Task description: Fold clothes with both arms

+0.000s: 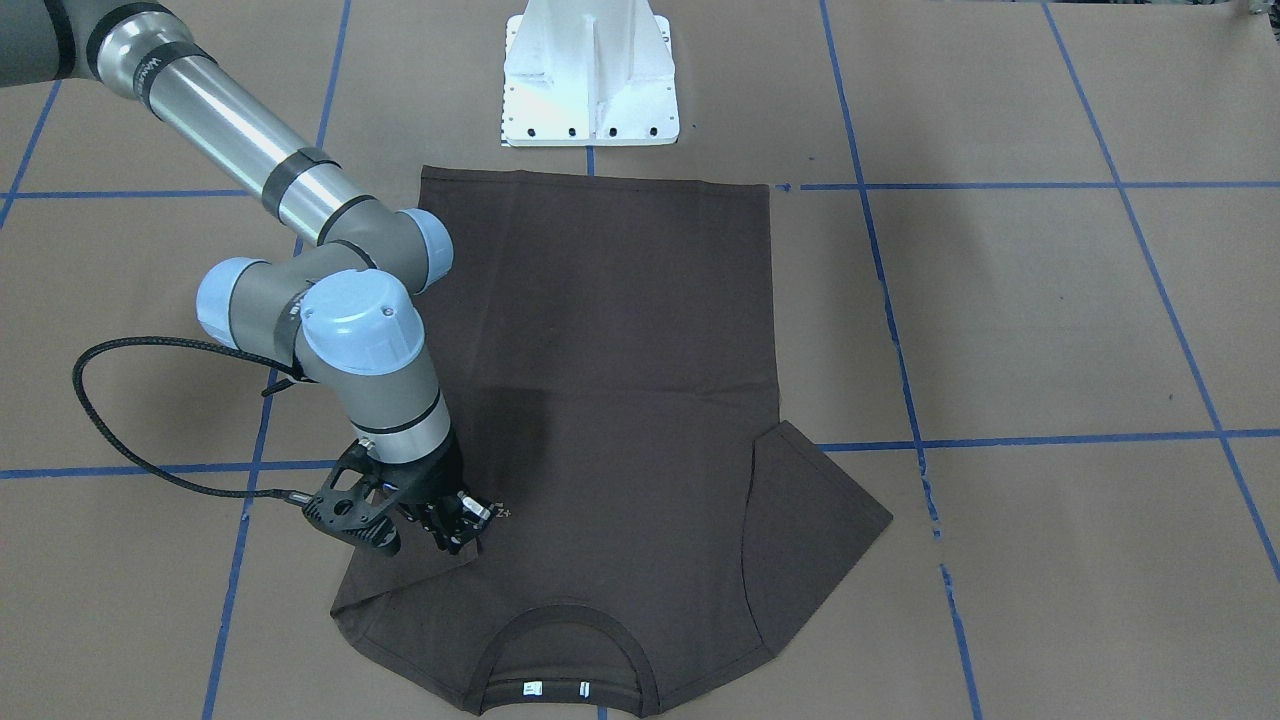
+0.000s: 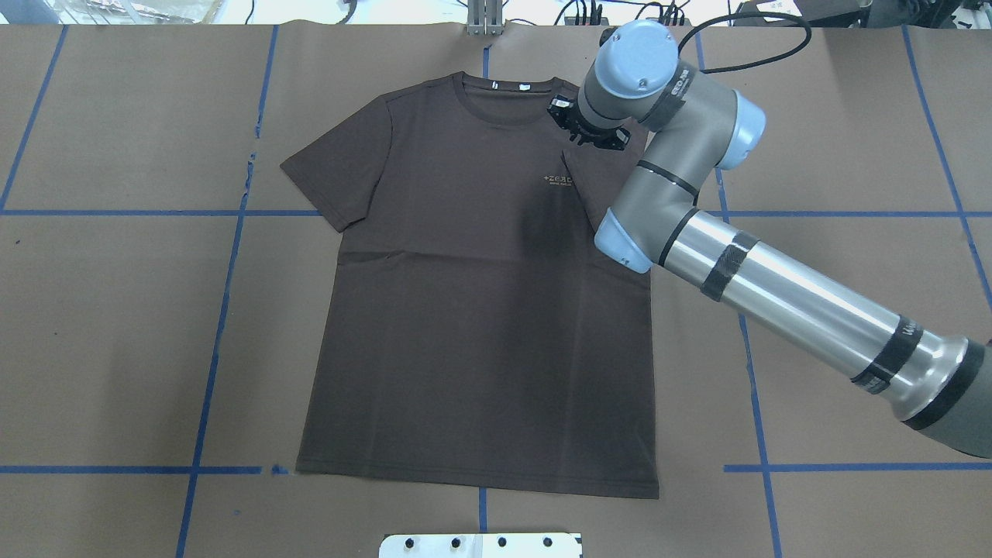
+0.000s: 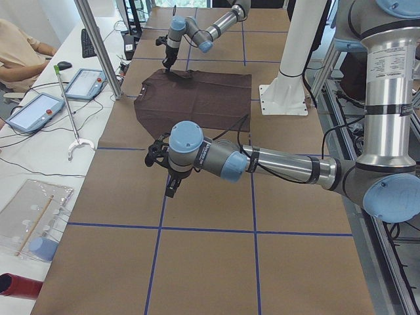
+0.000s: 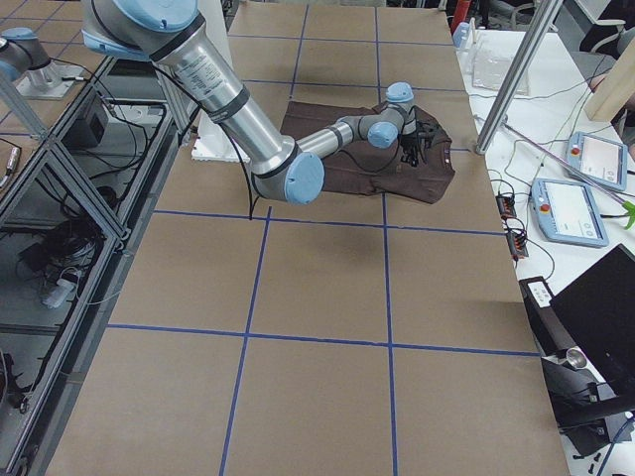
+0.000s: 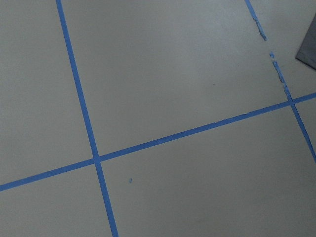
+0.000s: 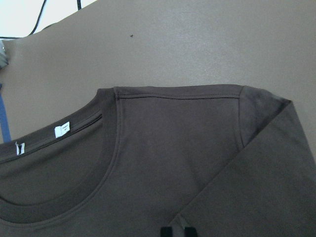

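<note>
Laying the sleeve inward looks to be the step in hand. The dark brown T-shirt lies flat and front-up on the tabletop, with its collar away from the robot and its hem toward it. On the robot's right side the folded sleeve is turned in over the chest. Its slanted edge runs straight to the right hand, whose fingertips sit close together in the wrist view and have just let go of that edge, low over the cloth below the shoulder seam. The flat sleeve on the other side lies spread out. The left hand hangs over bare tabletop, well apart from the shirt. Its wrist camera sees only blue tape lines, and I cannot tell whether its fingers are apart or together.

To do this well, I judge that the right hand had to set the sleeve edge fully down on the chest before letting go. That way the crease runs straight from the shoulder, parallel to the shirt's side. Opening while the cloth is lifted would risk the sleeve springing back or wrinkling. Rising straight up after release should keep the thin knit from dragging along with the fingers. The left hand would then need to mirror the fold, so that both creases sit equally far from the collar.
</note>
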Robot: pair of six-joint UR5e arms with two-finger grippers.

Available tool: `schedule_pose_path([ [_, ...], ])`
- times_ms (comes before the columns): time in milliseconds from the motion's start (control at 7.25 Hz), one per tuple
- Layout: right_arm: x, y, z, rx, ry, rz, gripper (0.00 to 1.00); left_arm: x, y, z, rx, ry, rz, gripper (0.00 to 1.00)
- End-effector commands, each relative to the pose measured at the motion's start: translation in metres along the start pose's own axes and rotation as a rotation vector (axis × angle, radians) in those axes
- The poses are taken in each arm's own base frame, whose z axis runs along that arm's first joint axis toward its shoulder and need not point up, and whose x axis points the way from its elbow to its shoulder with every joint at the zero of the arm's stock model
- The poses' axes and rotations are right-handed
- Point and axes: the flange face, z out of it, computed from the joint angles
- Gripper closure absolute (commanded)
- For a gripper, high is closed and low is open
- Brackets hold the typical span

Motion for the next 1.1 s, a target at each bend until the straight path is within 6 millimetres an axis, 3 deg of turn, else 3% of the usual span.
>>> schedule_pose_path([
  [0,-0.032,0.026,-0.022,0.023,-0.062,-0.028,0.0,0.009,-0.011,-0.003,0.036,0.007,-0.015,0.0],
  [138,-0.038,0.029,-0.047,0.018,-0.115,-0.032,0.0,0.05,-0.03,0.021,0.072,0.057,0.139,0.0],
  [276,-0.018,0.029,-0.075,-0.002,-0.168,-0.038,0.0,0.076,-0.033,0.035,0.098,0.106,0.141,0.0],
  [414,0.006,0.026,-0.11,-0.03,-0.223,-0.041,0.0,0.114,-0.058,0.052,0.091,0.158,0.046,0.0],
  [552,0.047,0.022,-0.134,-0.066,-0.249,-0.05,0.0,0.153,-0.085,0.079,0.041,0.198,-0.061,0.0],
  [690,0.068,0.011,-0.153,-0.082,-0.265,-0.046,0.0,0.22,-0.145,0.122,0.002,0.228,-0.173,0.0],
  [966,0.106,-0.028,-0.168,-0.152,-0.255,-0.021,0.0,0.27,-0.19,0.203,0.066,0.077,-0.359,0.02],
])
